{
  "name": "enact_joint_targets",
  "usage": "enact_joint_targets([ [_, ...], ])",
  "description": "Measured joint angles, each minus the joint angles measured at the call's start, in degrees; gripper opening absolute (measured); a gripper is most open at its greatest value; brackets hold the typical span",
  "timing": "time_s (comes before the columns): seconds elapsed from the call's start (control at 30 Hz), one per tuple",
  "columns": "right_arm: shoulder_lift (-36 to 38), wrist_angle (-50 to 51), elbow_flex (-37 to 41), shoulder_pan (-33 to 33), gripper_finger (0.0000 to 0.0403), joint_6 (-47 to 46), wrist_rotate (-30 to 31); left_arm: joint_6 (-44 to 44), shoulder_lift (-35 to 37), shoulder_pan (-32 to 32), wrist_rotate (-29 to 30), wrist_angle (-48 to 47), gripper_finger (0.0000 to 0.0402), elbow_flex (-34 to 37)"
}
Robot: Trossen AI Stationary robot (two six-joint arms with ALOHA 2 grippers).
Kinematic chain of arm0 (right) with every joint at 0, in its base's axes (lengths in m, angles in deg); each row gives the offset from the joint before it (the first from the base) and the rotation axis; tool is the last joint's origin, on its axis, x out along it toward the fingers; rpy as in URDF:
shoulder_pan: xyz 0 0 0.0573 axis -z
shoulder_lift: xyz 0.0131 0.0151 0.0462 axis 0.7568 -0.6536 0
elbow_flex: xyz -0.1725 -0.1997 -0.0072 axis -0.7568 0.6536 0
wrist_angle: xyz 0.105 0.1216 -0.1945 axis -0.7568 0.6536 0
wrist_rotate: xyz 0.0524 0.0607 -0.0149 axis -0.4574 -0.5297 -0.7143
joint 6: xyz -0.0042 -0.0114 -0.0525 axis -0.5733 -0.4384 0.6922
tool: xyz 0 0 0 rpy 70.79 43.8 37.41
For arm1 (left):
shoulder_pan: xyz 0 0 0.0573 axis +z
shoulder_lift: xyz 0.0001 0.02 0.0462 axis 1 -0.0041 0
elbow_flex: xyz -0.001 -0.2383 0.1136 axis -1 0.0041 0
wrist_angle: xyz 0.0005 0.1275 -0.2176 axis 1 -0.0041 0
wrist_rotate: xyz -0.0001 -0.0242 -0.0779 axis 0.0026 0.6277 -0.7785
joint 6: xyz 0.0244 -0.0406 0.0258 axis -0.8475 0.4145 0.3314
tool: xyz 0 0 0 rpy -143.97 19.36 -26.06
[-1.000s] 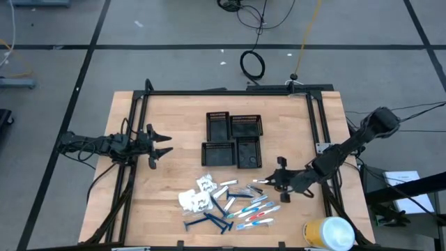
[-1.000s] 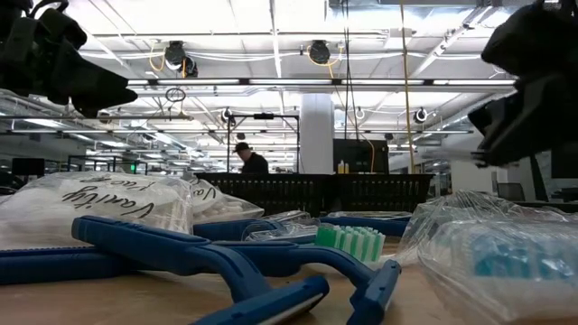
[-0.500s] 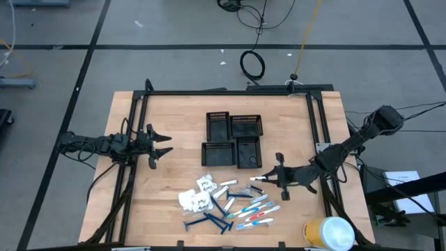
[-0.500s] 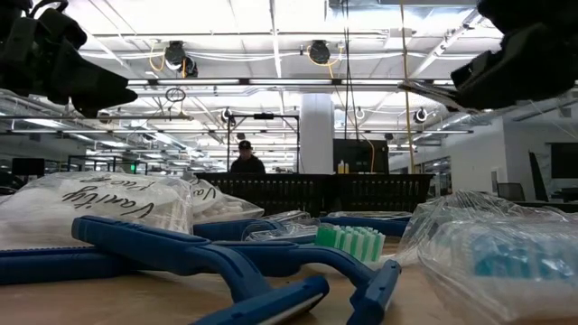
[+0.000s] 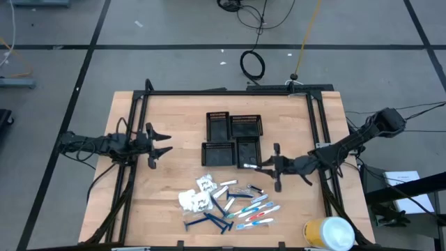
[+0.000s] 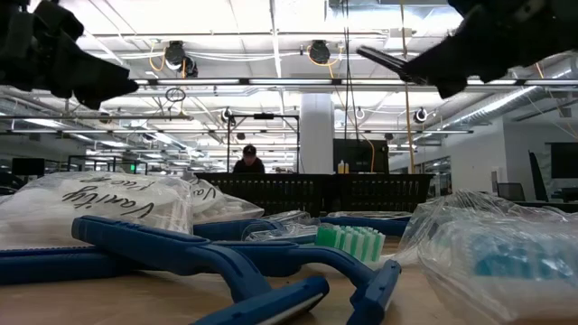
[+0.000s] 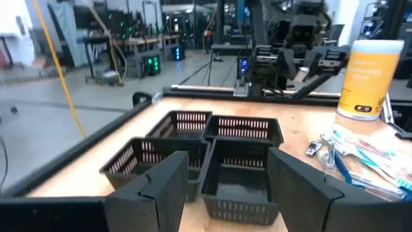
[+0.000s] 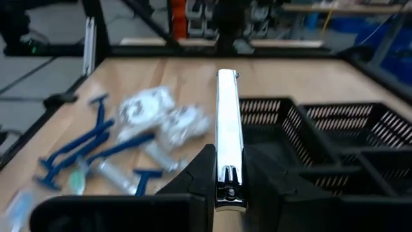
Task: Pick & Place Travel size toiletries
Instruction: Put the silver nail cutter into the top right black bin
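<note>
My right gripper [image 5: 270,166] is shut on a slim silvery-white nail clipper [image 8: 228,129] and hovers by the near edge of the near right black mesh tray [image 5: 249,152]. In the low view the right gripper [image 6: 452,56] shows high up with the clipper [image 6: 379,59] sticking out. The other toiletries lie in a pile [image 5: 226,202] on the table's near part: blue razors [image 5: 209,222], toothbrushes [image 5: 258,213] and white packets [image 5: 195,199]. My left gripper [image 5: 159,144] waits open near the table's left edge, its fingers [image 7: 164,187] pointing at the trays [image 7: 219,148]. My right gripper pinches the nail clipper between its two fingers [image 8: 201,173] at its rear end [image 8: 229,187]. The fingers come level from the table's right and lie along the clipper. It juts forward past the fingertips, roughly level and lifted clear, its free end [image 5: 249,166] at the tray's near edge.
Four black mesh trays [image 5: 233,139] stand in a block at the table's middle. A large yellow-and-white cylinder [image 5: 327,233] stands at the near right corner. A black frame [image 5: 223,92] borders the table. A person [image 6: 248,161] stands far off in the room behind.
My right gripper, shut on the clipper, has risen and moved from beside the pile toward the far edge and a little left, up to the near right tray. The clipper has travelled with it, clear of the table.
</note>
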Motion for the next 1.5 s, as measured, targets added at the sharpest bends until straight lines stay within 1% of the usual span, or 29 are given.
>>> enact_joint_targets([
  [0.07, 0.0, -2.4, 0.0, 1.4, 0.0048, 1.9, -0.1, 0.0, 0.0, 0.0, -0.6, 0.7, 0.0209, 0.0],
  [0.17, 0.0, -4.5, 0.0, 4.1, 0.0047, 4.9, -0.8, 4.5, 0.0, 0.0, 0.0, 4.6, 0.0209, 1.4],
  [0.27, 0.0, -5.3, 0.0, 7.6, 0.0047, 6.2, -4.7, 4.4, -0.2, 0.0, 2.6, 9.7, 0.0209, 3.7],
  [0.37, -0.1, -5.3, 0.0, 10.9, 0.0047, 6.2, -7.3, 2.9, -1.4, 0.0, 6.1, 10.6, 0.0209, 3.8],
  [0.47, -0.8, -5.5, 0.0, 13.6, 0.0047, 7.3, -7.7, 4.7, -3.4, 0.0, 9.3, 12.9, 0.0209, 3.8],
  [0.53, -1.2, -5.5, 0.0, 15.4, 0.0047, 8.4, -7.8, 5.1, -4.9, 0.2, 10.1, 15.8, 0.0209, 3.8],
  [0.7, -2.6, -5.5, 0.0, 20.9, 0.0047, 9.2, -7.8, 3.0, -9.7, 1.6, 10.2, 23.1, 0.0209, 3.8],
  [0.87, -4.9, -5.4, 0.0, 27.2, 0.0047, 9.2, -7.9, -1.6, -14.5, 3.7, 10.1, 27.1, 0.0209, 3.8],
  [0.93, -6.0, -4.9, 0.0, 30.1, 0.0047, 9.2, -9.6, -2.5, -16.0, 4.8, 10.2, 28.1, 0.0209, 3.8],
  [1.0, -7.5, -4.8, -0.1, 33.3, 0.0047, 8.3, -12.9, -2.6, -17.0, 5.8, 10.1, 29.5, 0.0209, 3.8],
  [1.1, -10.0, -3.9, -1.1, 37.2, 0.0047, 7.4, -16.8, -3.3, -17.8, 7.1, 10.1, 31.9, 0.0209, 3.8],
  [1.17, -11.7, -2.8, -2.3, 39.4, 0.0047, 7.6, -18.2, -4.4, -18.0, 7.8, 10.1, 33.0, 0.0209, 3.8],
  [1.33, -15.7, -0.8, -4.8, 42.9, 0.0047, 7.9, -18.5, -5.3, -18.0, 9.2, 10.1, 33.1, 0.0209, 3.8],
  [1.5, -18.7, -0.5, -5.6, 44.0, 0.0052, 7.9, -19.8, -3.6, -18.0, 9.6, 9.5, 32.7, 0.0209, 3.8],
])
